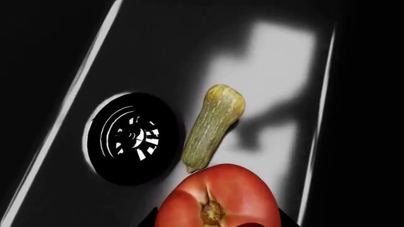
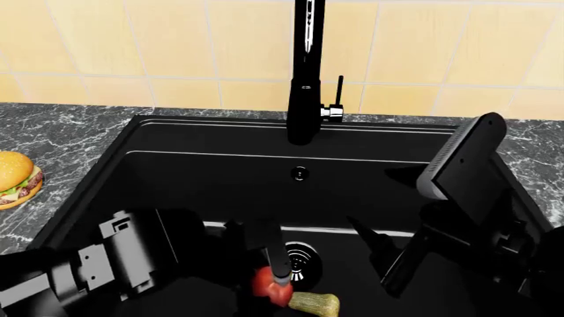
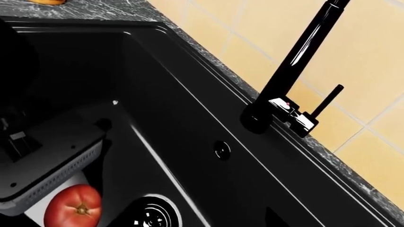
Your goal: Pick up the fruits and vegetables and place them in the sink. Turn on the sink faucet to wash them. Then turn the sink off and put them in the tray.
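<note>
The left pincer (image 2: 275, 281) hangs low inside the sink (image 2: 211, 168), over the near part of the basin floor, with the tomato (image 2: 267, 285) between its dark fingers; from the head view the red fruit sits right at the fingertips and appears gripped, though the contact itself is half hidden. In the left wrist view the tomato (image 1: 218, 198) fills the near edge of the frame, stem scar up, and the squash (image 1: 213, 126) lies flat on the basin floor just beside it, its narrow end almost touching the tomato. The round metal drain (image 1: 131, 137) is just beside the squash on its other flank, near but apart from it. Beyond the squash the basin floor runs bare to the far wall, with open room toward both side walls. The right pincer (image 2: 387, 254) hovers inside the sink toward its right wall; I cannot tell how far its fingers are spread. The faucet (image 2: 304, 79) rises from the back rim at the middle, its thin lever (image 2: 339, 89) upright on the right side, well clear of both arms. A burger (image 2: 18, 178) rests on the worktop (image 2: 70, 132) near the left edge, well apart from the sink's left rim.
</note>
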Robot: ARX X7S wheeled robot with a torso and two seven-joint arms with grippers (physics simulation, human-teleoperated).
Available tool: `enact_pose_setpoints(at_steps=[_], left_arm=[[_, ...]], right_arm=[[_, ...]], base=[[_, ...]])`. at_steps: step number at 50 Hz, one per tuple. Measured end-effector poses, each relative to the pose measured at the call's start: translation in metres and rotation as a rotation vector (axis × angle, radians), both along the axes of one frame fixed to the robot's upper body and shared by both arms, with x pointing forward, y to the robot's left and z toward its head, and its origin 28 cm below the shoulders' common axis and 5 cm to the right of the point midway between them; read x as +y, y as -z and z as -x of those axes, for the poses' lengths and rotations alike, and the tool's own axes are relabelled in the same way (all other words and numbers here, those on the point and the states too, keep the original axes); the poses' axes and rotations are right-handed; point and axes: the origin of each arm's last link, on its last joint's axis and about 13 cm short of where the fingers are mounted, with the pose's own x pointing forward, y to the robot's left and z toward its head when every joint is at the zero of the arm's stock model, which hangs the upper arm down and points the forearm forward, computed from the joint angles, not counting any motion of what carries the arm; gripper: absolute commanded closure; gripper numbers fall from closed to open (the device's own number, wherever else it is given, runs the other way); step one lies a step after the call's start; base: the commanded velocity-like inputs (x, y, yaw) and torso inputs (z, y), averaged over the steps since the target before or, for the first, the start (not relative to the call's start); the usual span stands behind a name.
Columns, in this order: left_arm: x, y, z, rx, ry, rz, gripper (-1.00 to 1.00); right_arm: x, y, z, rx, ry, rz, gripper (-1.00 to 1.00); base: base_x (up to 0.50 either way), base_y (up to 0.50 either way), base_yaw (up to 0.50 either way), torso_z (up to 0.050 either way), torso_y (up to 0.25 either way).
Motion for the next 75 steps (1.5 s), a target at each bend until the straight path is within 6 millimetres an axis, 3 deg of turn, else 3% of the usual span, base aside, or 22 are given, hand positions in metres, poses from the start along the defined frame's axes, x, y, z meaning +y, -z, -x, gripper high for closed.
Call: enact_pose_setpoints(at_steps=[10, 11, 42, 49, 59, 75], left_arm=[[-0.001, 0.0, 0.001, 0.002, 0.008, 0.006, 1.0], [-0.001, 0.0, 0.001, 0.002, 0.009, 0.006, -1.0], [-0.003, -0.01, 0.009, -0.008, 0.037, 0.036, -1.0], [0.003, -0.03, 0.018, -0.057, 0.035, 0.077, -1.0], [0.017, -0.074, 0.039, -0.168, 0.007, 0.143, -1.0], [0.044, -0.131, 0.065, -0.363, -0.109, 0.21, -1.0]], right_arm=[[0.0, 0.0, 0.0, -0.001, 0.001, -0.004, -1.0], [0.0, 0.0, 0.0, -0.001, 0.001, -0.004, -1.0], [0.0, -0.005, 0.001, -0.013, 0.002, -0.01, -1.0], [0.0, -0.009, 0.002, -0.021, 0.01, -0.007, -1.0], [0.001, -0.017, 0.002, -0.041, 0.041, -0.008, -1.0], [0.004, -0.03, -0.011, -0.087, 0.143, -0.051, -1.0]], base=[[0.0, 0.0, 0.0, 0.0, 0.0], [0.0, 0.0, 0.0, 0.0, 0.0], [0.0, 0.0, 0.0, 0.0, 0.0], [0.0, 0.0, 0.0, 0.0, 0.0], [0.0, 0.0, 0.0, 0.0, 0.0], [0.0, 0.0, 0.0, 0.0, 0.0]])
